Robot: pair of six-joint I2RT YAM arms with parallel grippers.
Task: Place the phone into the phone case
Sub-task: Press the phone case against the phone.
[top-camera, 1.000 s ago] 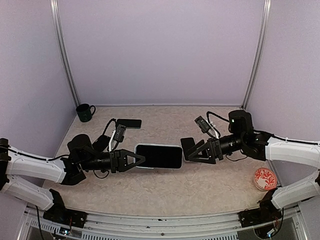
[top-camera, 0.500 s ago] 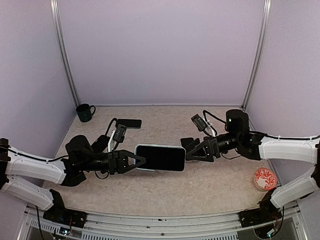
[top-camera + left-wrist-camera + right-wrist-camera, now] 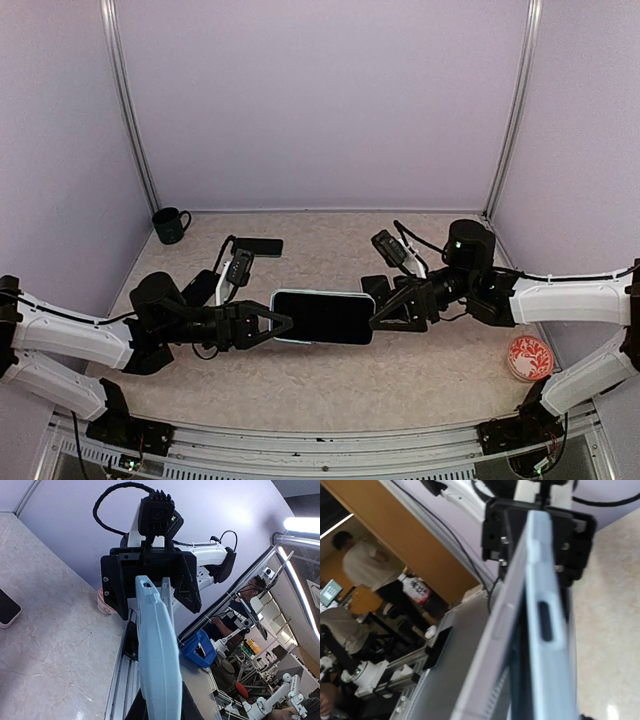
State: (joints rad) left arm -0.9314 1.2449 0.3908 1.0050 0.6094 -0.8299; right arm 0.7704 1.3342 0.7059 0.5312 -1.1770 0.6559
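The phone case (image 3: 318, 315) hung above the tabletop (image 3: 420, 370), long axis running left to right between both arms. Left hand (image 3: 281, 323) was clamped on its left end. Right hand (image 3: 375, 315) sat at the opposite end, jaws wide around that edge.

The overhead view was evenly and softly lit, with faint shadows. A bright strip light glared at the left wrist view's upper right; the right wrist view was blurred.
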